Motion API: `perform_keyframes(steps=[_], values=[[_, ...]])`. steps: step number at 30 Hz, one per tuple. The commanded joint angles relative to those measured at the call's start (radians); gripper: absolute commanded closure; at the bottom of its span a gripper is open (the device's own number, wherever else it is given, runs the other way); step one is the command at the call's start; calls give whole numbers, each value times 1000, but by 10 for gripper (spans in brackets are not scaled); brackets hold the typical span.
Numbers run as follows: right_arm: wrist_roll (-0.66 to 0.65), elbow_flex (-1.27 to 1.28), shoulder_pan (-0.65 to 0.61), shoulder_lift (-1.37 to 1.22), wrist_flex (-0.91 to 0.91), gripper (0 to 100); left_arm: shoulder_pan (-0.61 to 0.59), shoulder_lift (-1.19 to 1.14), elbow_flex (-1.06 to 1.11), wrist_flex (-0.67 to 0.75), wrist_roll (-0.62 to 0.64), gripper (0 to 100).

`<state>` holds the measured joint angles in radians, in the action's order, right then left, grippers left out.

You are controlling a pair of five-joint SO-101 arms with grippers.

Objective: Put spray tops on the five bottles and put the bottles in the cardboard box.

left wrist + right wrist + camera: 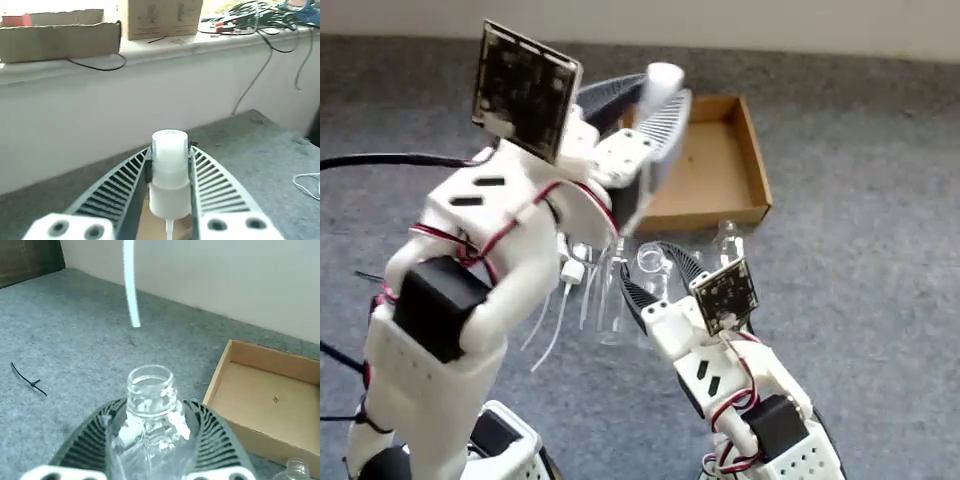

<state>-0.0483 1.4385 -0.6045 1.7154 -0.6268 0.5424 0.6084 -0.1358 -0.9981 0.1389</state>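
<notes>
Closest at lower left of the high view: bulky white left arm (470, 290), standing tall toward upper centre. Left jaws up there closed on a white spray top (663, 78) (170, 175), pressed against its body from both sides. Thin dip tube (131, 285) hanging from it at upper centre of the right wrist view, its end above the mouth of the bottle below and apart from it. Behind, at upper right of centre: open cardboard box (720, 170) (260, 400) flat on the grey surface (860, 330). At lower right: right arm (750, 390), right jaws closed around a clear bottle (653, 268) (150, 390), upright and uncapped. Just beside the box's near wall, a second bottle (727, 238). Left of the held one, a loose spray top (572, 270) with long tube lying on the surface. Black cable tie (30, 382) at left of the right wrist view.
</notes>
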Motion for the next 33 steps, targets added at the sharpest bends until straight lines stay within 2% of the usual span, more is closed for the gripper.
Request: perform_keyframes(steps=[1, 17, 23, 28, 33], values=[[6, -2, -2, 31, 19, 995, 94, 19, -5, 37, 5, 923], [6, -2, -1, 41, 18, 995, 96, 28, 173, 37, 3, 923], [14, -2, 88, 41, 21, 995, 2, 41, 277, -5, 3, 920], [14, -2, 104, 41, 22, 995, -5, 150, 400, -64, 0, 919], [14, -2, 104, 41, 22, 995, -4, 232, 581, -64, -147, 918]])
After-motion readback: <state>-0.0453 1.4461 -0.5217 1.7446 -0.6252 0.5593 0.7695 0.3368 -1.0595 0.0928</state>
